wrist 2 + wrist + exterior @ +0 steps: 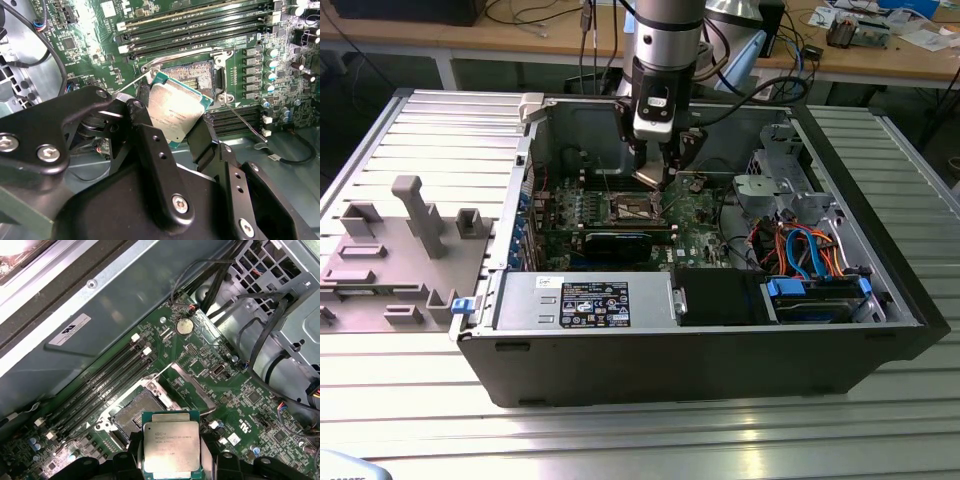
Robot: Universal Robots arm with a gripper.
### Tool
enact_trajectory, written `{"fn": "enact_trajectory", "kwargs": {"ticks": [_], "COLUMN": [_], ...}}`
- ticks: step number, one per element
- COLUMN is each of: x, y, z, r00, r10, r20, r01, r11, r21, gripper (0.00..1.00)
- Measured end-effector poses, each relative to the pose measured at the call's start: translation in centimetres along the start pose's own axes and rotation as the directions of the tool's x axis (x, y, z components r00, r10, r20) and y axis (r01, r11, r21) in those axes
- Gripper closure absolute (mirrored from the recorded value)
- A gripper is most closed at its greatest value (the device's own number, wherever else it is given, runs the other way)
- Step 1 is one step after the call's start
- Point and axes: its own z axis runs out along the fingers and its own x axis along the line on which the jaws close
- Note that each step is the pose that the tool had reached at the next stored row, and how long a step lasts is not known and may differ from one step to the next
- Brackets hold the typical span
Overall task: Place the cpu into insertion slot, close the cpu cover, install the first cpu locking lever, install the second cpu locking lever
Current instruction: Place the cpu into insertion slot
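The gripper [658,172] clamps its black fingers [145,130] on opposite edges of the cpu [171,450], a flat square chip with a dull silvery lid, a green rim and faint printed lines. The chip hangs over the green board [240,405], near the slot [139,412], a dark square socket in a bright metal rim, uncovered. The thin metal frame beside it is probably the cover [192,386], raised. A printed label [595,303] sits on a grey box [520,300] inside the black case [670,365].
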Motion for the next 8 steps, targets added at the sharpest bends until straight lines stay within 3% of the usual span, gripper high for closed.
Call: {"fn": "enact_trajectory", "kwargs": {"ticks": [8], "x": [0.00], "y": [0.00], "z": [0.09], "r00": [0.9999], "r10": [0.012], "r20": [0.0019], "r01": [-0.012], "r11": [0.9999], "r21": [0.0023], "gripper": [0.45]}}
